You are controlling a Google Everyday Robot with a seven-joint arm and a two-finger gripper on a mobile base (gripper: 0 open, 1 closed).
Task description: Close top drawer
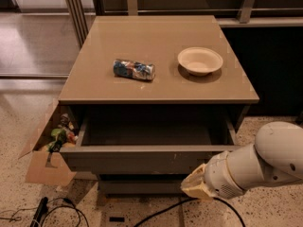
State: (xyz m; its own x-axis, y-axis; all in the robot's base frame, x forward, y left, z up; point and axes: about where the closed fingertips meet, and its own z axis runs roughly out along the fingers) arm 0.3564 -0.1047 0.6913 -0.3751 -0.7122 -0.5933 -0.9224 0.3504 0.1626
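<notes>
The top drawer [142, 157] of the grey-brown cabinet stands pulled out, its plain box interior [151, 129] showing and holding nothing. Its flat handleless front panel faces me. My gripper [193, 187] is at the lower right, just below and in front of the right part of the drawer front, at the end of the white arm [265, 162]. The cream fingers point left toward the cabinet.
On the cabinet top [156, 86] lie a crumpled blue drink can [134, 69] and a cream bowl [200, 60]. A cardboard box of clutter [49, 148] sits on the floor at the left. Black cables [61, 212] run over the floor. A lower drawer front [137, 186] shows beneath.
</notes>
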